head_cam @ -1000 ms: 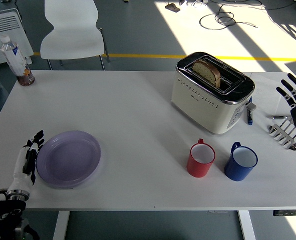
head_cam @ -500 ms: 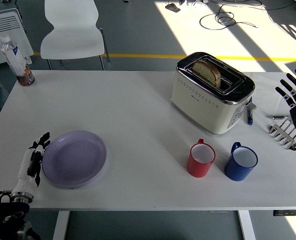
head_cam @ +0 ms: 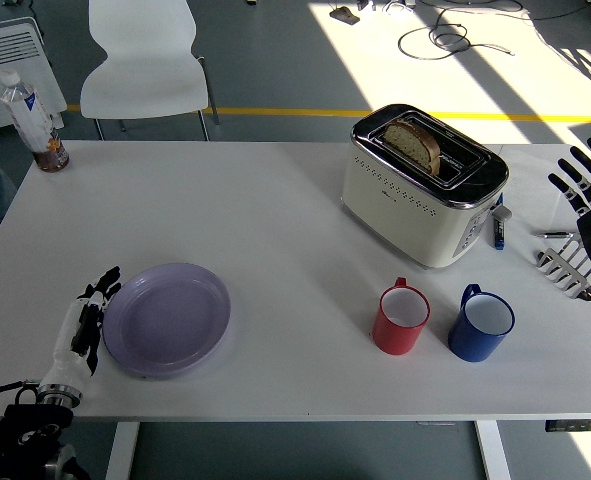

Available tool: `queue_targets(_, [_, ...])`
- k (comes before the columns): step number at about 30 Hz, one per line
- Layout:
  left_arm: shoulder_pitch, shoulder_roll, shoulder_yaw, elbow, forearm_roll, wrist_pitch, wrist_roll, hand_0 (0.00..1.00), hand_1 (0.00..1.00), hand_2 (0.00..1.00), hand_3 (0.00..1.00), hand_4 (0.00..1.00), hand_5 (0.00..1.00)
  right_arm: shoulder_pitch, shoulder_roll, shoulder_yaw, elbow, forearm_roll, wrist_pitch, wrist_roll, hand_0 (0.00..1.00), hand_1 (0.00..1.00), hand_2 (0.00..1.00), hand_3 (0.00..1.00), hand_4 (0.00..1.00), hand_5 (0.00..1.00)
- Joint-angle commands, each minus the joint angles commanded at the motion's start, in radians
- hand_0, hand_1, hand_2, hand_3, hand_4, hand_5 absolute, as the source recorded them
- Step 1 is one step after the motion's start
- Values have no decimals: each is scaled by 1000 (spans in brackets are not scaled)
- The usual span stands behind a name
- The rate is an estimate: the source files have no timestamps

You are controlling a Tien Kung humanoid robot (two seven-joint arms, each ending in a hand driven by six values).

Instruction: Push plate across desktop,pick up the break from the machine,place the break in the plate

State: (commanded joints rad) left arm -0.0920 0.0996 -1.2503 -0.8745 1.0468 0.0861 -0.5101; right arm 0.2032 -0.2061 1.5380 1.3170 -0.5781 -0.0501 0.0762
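Note:
A lilac plate point(head_cam: 167, 318) lies on the white table point(head_cam: 275, 220) at the front left. My left hand point(head_cam: 86, 320) rests flat against the plate's left rim, fingers straight and holding nothing. A cream toaster point(head_cam: 424, 184) stands at the back right with a slice of bread point(head_cam: 415, 144) sticking up from its slot. My right hand point(head_cam: 587, 190) hovers at the right edge with fingers spread, well apart from the toaster.
A red mug point(head_cam: 403, 320) and a blue mug point(head_cam: 482, 324) stand in front of the toaster. A blue marker point(head_cam: 499, 227) and a metal rack point(head_cam: 566, 266) lie to its right. A bottle point(head_cam: 33, 121) is at the back left; a white chair point(head_cam: 145, 60) stands behind the table.
My left hand has slid to the right along the table, and the plate has moved right with it. The right hand has stayed in place.

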Motion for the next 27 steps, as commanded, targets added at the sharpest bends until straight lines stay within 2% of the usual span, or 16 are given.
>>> queue_targets(9, [5, 25, 74, -36, -38, -5, 2, 886, 915, 941, 874, 513, 998, 1, 1, -3, -1, -1, 1, 0, 740, 712, 734, 731, 535, 546])
queue_targets(27, [18, 56, 216, -109, -124, -12, -1, 879, 910, 935, 870, 511, 998, 2, 2, -6, -2, -1, 2, 0, 739, 710, 734, 731, 535, 548])
